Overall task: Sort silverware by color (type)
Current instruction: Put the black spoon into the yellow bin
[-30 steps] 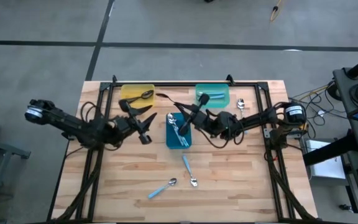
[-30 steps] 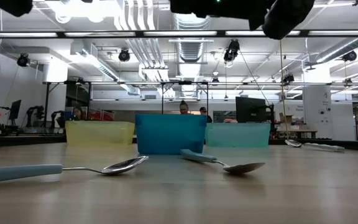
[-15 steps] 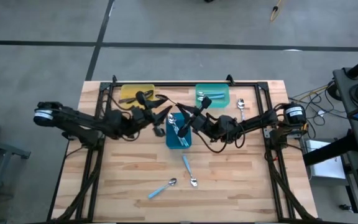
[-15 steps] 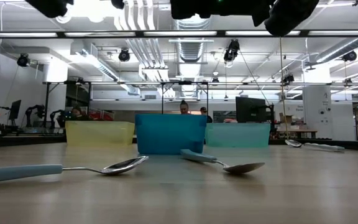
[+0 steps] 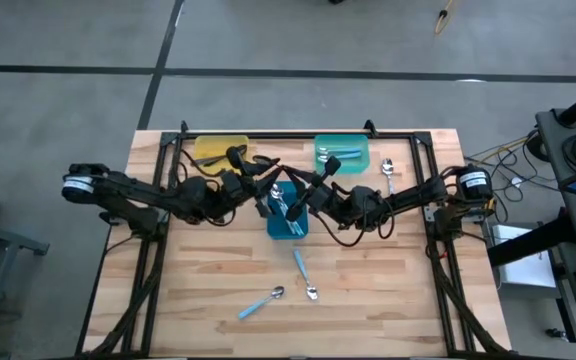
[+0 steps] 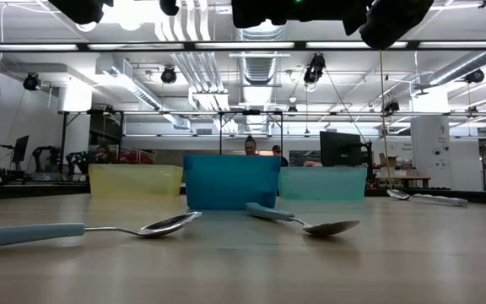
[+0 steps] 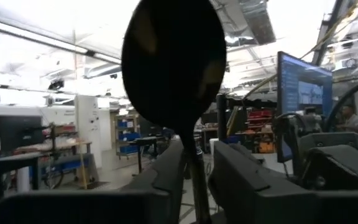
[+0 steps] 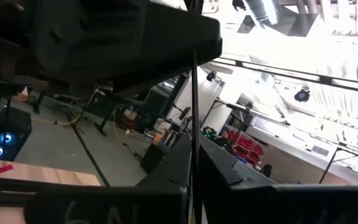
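A black spoon [image 7: 174, 62] stands roughly upright, bowl up, above the blue tray [image 5: 286, 222] at the table's middle. My left gripper [image 5: 268, 192] comes from the left and my right gripper [image 5: 304, 192] from the right. The right one is shut on the spoon's handle, the left one is still closing on it, and they face each other. The yellow tray [image 5: 213, 146] and the teal tray [image 5: 341, 155] stand at the far side. The teal tray holds blue-handled spoons. Loose spoons [image 5: 299, 264] [image 5: 260, 303] [image 5: 311, 292] lie on the near half of the table. My left gripper is closing on the black spoon's thin handle [image 7: 195, 171] between its two fingers, just below the bowl. The fingers slant upward from the table's left. The bowl stands above them, clear of the table. My right gripper pinches the same handle [image 8: 193, 163] between its two fingers, slanting upward from the table's right. The handle rises straight out of the fingers, past my left gripper's body.
A silver spoon [image 5: 387, 168] lies at the far right by the dark frame rail. The blue tray holds silver spoons [image 5: 280, 200]. Two spoons [image 6: 154, 226] [image 6: 310, 223] lie in front of the blue tray [image 6: 230, 180] in the low view.
My left gripper has travelled toward the table's right edge, from beside the yellow tray to the black spoon that my right gripper holds above the blue tray. My right gripper has rolled a little about its own axis and stayed in place.
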